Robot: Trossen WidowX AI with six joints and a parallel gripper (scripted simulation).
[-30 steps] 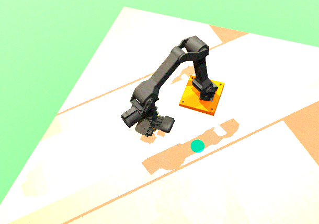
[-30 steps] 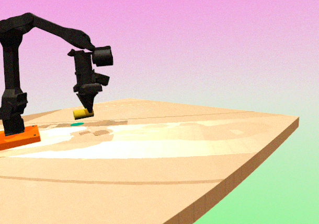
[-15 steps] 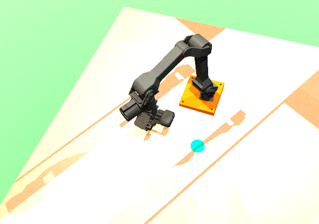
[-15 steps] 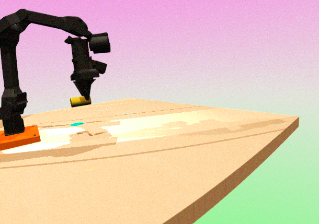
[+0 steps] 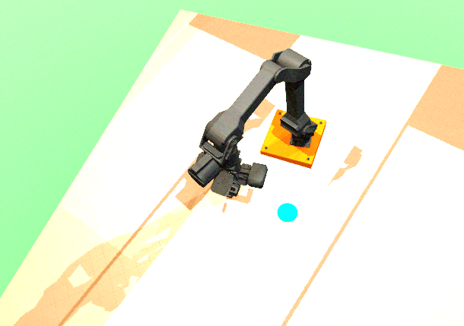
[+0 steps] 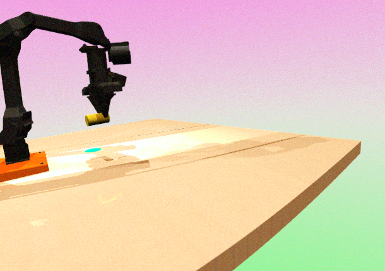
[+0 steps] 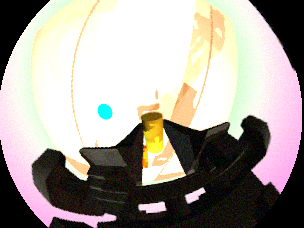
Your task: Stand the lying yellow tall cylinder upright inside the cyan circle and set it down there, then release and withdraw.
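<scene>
The yellow cylinder (image 6: 94, 119) (image 7: 154, 134) is held between the fingertips of my gripper (image 6: 105, 115) (image 7: 153, 131), which is shut on it. In the exterior view the cylinder is near horizontal, slightly tilted, and hangs in the air well above the table. The gripper points down and grips it near one end. In the top view the gripper hides the cylinder. The cyan circle (image 5: 287, 212) (image 6: 93, 150) (image 7: 105, 111) lies flat on the table with nothing on it, to the right of the gripper in the top view and left of it in the wrist view.
The arm's orange base plate (image 5: 274, 154) (image 6: 38, 168) is bolted to the table behind the circle, close to the gripper's side. The wooden table (image 6: 189, 203) has strong light patches and shadows. Its edge (image 6: 284, 212) shows at the right in the exterior view.
</scene>
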